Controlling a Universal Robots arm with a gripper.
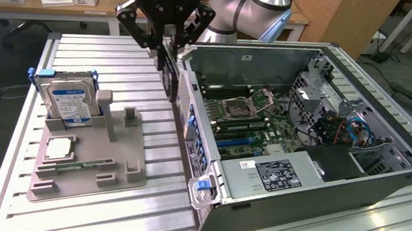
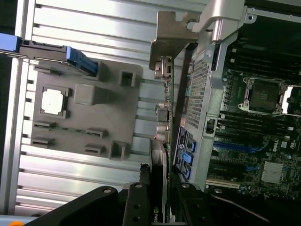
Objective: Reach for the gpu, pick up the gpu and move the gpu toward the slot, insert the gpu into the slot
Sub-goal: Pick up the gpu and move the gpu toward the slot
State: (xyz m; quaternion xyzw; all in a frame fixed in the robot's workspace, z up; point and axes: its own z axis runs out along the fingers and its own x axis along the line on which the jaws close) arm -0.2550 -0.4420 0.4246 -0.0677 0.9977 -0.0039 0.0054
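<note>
Gripper [image 2: 160,203] [image 1: 171,49]: black two-finger unit. Jaws are drawn partway together and clamped on the flat faces of the gpu, one finger on each side.

Gpu [image 2: 162,113] [image 1: 170,82]: held on edge and hanging below the fingers. Its silver end bracket, with the port openings, faces away from the gripper. The card is clear of the table and just outside the perforated rear wall of the computer case, on the exterior view's left of it. Whether card and wall touch cannot be told. It is not seated in the slot.

Computer case [image 1: 294,208]: lying on its side with the interior open upward and the green motherboard exposed.

Slot [image 1: 235,142] [image 2: 234,147]: long blue connector strip on the motherboard inside the case, near the rear wall, with nothing in it.

CPU socket [image 1: 236,108] [image 2: 263,94]: square silver frame, farther along the board than the slot.

Power supply [image 1: 275,173]: grey box with a black label, at the near end of the case.

Fixture tray [image 1: 125,161] [image 2: 117,113]: grey moulded holder on the table, to the exterior view's left of the case.

Hard drive [image 1: 67,99]: silver-blue, standing upright in the tray's rear bracket.

Processor chip [image 1: 58,148] [image 2: 52,101]: square and silver, lying flat in a tray recess.

Memory stick [image 1: 84,165]: narrow and green, standing on its long edge in the tray's slotted holders beside the chip.

Table [image 1: 108,52]: ribbed aluminium surface carrying the tray and case.
</note>
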